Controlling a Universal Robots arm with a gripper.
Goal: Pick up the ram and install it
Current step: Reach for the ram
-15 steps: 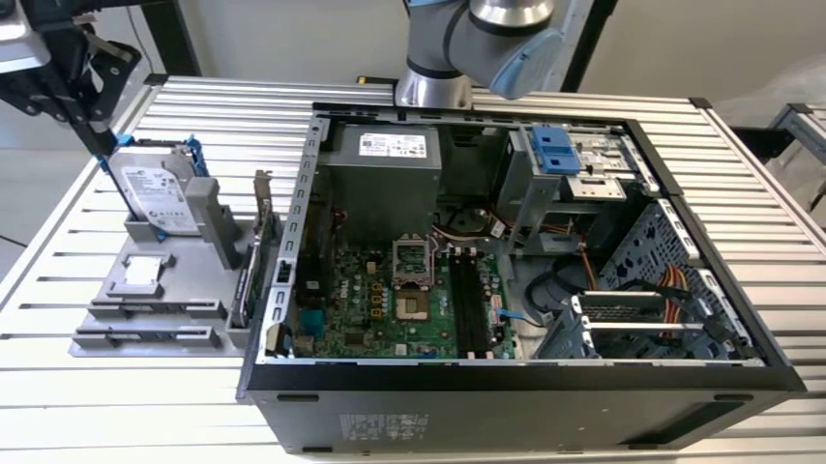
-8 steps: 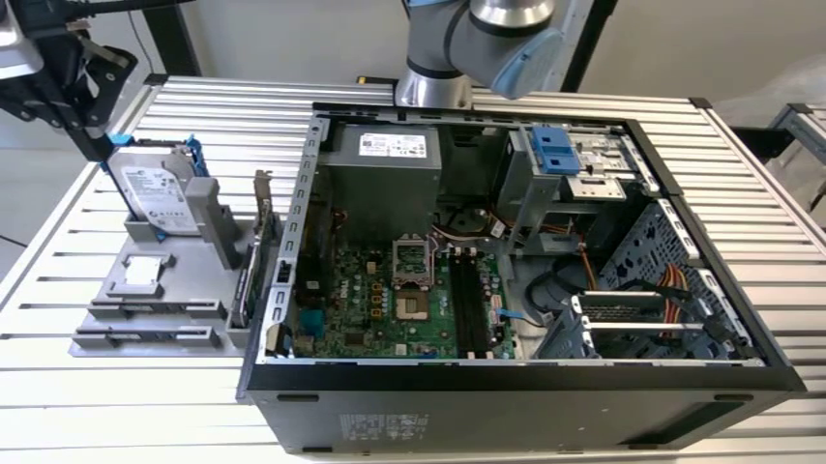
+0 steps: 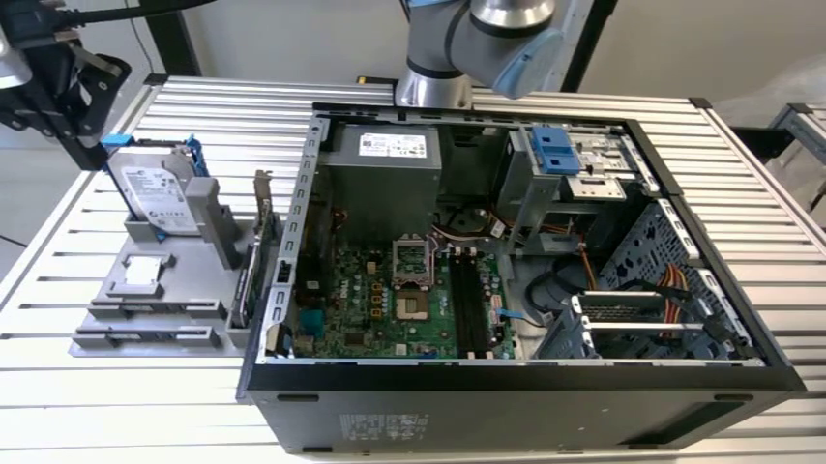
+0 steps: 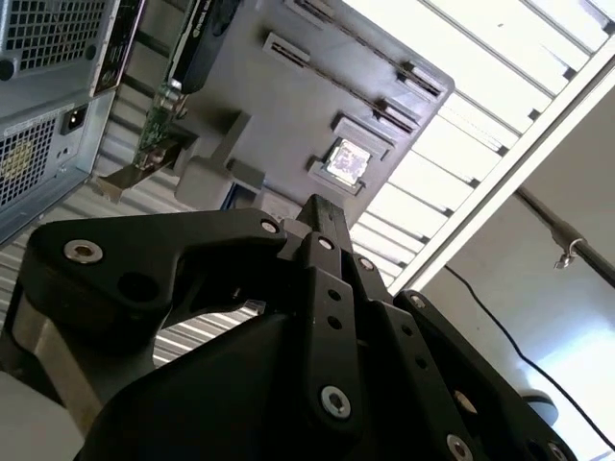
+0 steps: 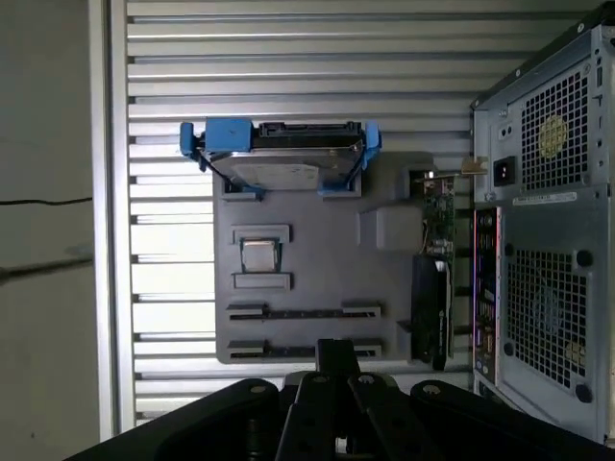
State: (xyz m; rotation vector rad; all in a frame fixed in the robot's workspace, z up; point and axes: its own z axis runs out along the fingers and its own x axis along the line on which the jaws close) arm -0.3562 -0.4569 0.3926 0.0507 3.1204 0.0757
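Slatted aluminium table all round, ridged and bright, and lying open on it is the black steel tower case (image 3: 516,379); at nine o'clock of that case in the exterior view sits a matte grey moulded tray (image 3: 193,295). Over the tray hangs the gripper (image 5: 336,357), black jointed links drawn together, closed on nothing as far as I can judge. No ram stands edge-up in the tray's long slots, each just a thin dark strip from above. Here's the worry: an edge as narrow as the ram's gives little to bite, so a skewed pinch could tilt it and jam it, and the boxy silver hard drive (image 5: 283,168) in blue rails, at the tray's twelve o'clock end, crowds any wide approach
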